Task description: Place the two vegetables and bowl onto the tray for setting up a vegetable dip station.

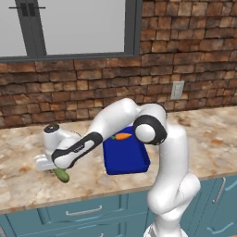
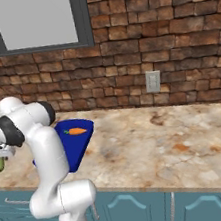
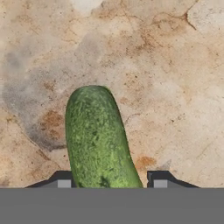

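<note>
Jaws part-open either side of cucumber, grip unclear; gripper low over counter. Carrot on tray. Next: squeeze firm, lift.

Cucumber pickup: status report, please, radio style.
Gripper astride cucumber, jaws not yet gripping. Carrot on tray. Nothing in the way.

**Arm folded left, hand low**

Arm rises from the base, elbow bent sharply at the dark joint, forearm reaching down and to the robot's left. Gripper sits low, pointing down at the counter. Jaws straddle the cucumber, one dark tip on each side; contact with it can't be confirmed from the hand view.
</note>
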{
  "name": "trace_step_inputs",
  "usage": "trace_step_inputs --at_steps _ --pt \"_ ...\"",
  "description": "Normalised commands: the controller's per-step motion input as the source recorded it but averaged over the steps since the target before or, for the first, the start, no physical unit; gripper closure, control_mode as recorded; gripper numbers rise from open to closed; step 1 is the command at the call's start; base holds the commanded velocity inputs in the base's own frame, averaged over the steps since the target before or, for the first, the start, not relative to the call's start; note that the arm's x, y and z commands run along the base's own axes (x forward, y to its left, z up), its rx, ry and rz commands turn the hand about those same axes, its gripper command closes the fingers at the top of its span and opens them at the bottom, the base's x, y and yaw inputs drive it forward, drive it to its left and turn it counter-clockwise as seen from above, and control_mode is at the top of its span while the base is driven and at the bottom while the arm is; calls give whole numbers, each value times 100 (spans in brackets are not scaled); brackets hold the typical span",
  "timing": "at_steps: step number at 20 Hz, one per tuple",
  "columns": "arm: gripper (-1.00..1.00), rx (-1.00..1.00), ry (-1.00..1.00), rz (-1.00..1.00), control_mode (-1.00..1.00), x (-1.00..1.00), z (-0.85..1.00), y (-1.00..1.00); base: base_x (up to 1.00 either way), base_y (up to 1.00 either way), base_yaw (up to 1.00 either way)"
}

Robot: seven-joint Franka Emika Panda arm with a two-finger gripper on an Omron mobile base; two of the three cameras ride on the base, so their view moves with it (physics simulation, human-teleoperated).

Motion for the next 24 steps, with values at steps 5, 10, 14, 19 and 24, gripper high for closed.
trace_step_inputs --at_steps 5,10,14,19,24 --pt "100 0 0 10 -100 8 39 -2 0 0 0" --pt "100 0 0 9 -100 1 61 -6 0 0 0" --pt "100 0 0 10 -100 0 55 -19 0 0 0" --pt "100 0 0 10 -100 0 54 -26 0 0 0" --pt "100 0 0 11 -100 0 44 -35 0 0 0"
